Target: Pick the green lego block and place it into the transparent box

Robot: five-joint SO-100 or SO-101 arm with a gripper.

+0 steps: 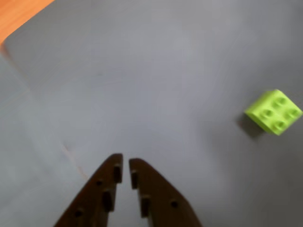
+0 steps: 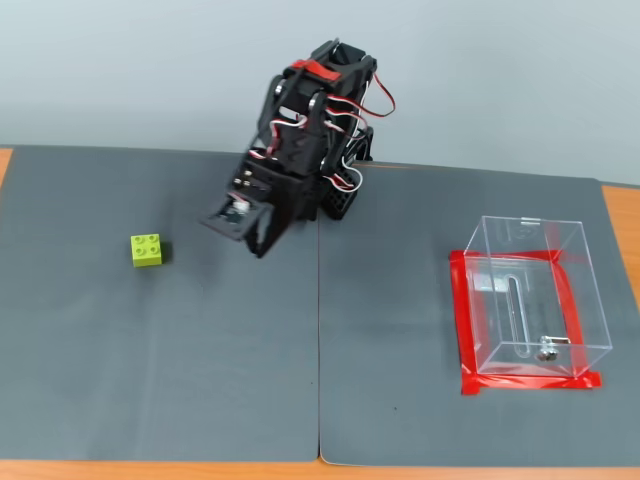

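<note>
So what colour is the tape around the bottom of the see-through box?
Red. The tape around the transparent box shows best in the fixed view.

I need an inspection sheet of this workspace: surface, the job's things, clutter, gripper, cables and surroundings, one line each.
Surface: two dark grey mats side by side on an orange-brown table, with a seam between them.
Job's things: green lego block lies studs up on the left mat in the fixed view; transparent box stands on the right mat, red tape around its base, a small metal piece inside.
Clutter: nothing seen.
Gripper: gripper is empty, jaws nearly closed with a thin gap, above bare mat, apart from the block.
Cables: red and white wires loop on the arm.
Surroundings: plain pale wall behind.
</note>
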